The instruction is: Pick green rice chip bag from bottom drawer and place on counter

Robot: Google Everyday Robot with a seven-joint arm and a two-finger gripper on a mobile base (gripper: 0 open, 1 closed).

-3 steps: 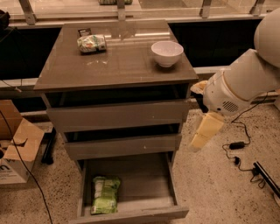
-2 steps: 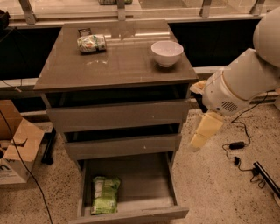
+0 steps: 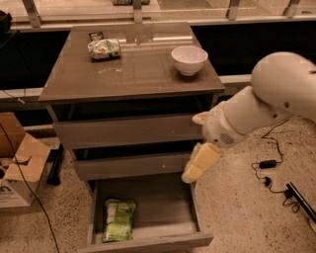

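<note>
You're looking at a robot test space, more lab than home. A lone drawer cabinet (image 3: 128,131) stands on speckled floor (image 3: 242,217) before a railing (image 3: 232,11), its bench (image 3: 133,76) set with a bowl (image 3: 189,59) and a packet (image 3: 104,49). Loose cables (image 3: 269,165) lie on the floor to its right, an open cardboard box (image 3: 22,165) to its left. The hand (image 3: 199,164) hangs at the cabinet's right side, above the open drawer's (image 3: 158,207) right edge.

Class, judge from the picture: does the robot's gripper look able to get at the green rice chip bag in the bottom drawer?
Probably yes. The bottom drawer stands open, the green rice chip bag lies uncovered at its front left, and the gripper hangs above the drawer's right side with nothing between.
</note>
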